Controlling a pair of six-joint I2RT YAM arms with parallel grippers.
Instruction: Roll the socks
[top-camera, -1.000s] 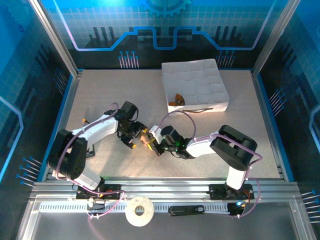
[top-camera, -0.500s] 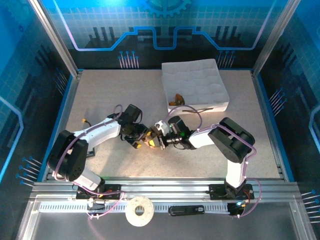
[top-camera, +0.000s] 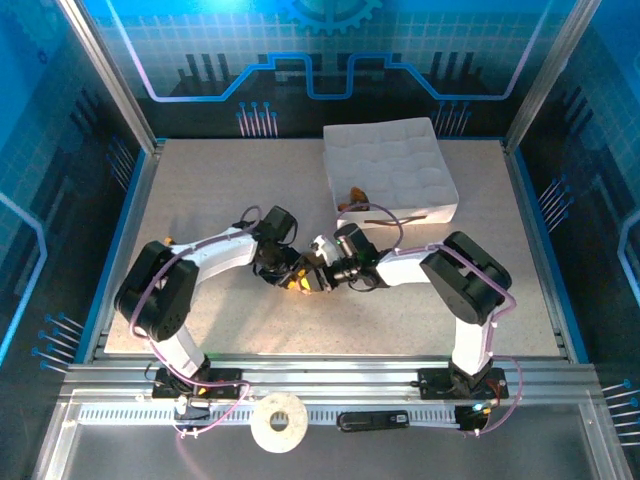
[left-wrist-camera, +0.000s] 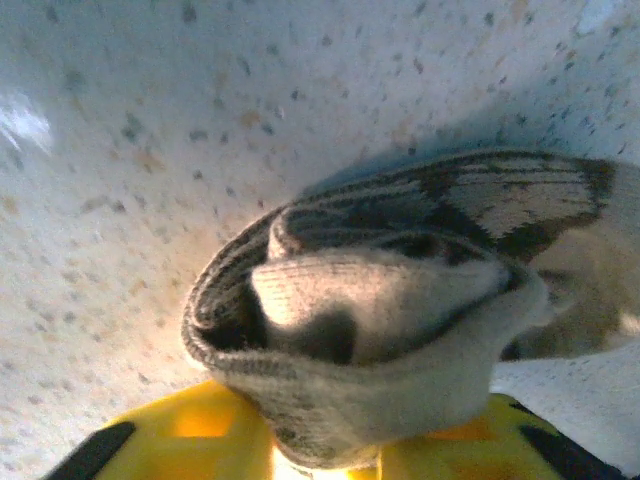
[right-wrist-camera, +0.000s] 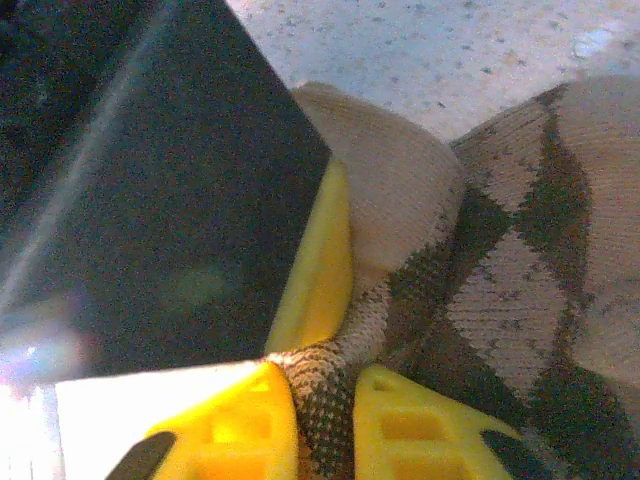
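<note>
The brown-and-beige argyle sock (top-camera: 303, 281) lies as a rolled bundle on the table, between my two grippers. In the left wrist view its rolled end (left-wrist-camera: 380, 300) faces the camera. The left gripper (left-wrist-camera: 330, 455) is shut on its lower fold, and in the top view it (top-camera: 288, 275) meets the bundle from the left. My right gripper (right-wrist-camera: 325, 415) pinches a strip of the same sock (right-wrist-camera: 520, 270), and from above it (top-camera: 317, 276) comes in from the right. The other sock (top-camera: 352, 197), orange and dark, lies in the box's near left corner.
The white quilted box (top-camera: 400, 165) stands at the back right, just behind the right forearm. A roll of white tape (top-camera: 278, 423) and a black bar (top-camera: 372, 420) lie on the front rail. The left gripper's black body (right-wrist-camera: 150, 200) crowds the right wrist view.
The left gripper has slid right to the bundle and closed on it. The right gripper has stayed nearly in place with the sock, so both now meet at the table's middle.
</note>
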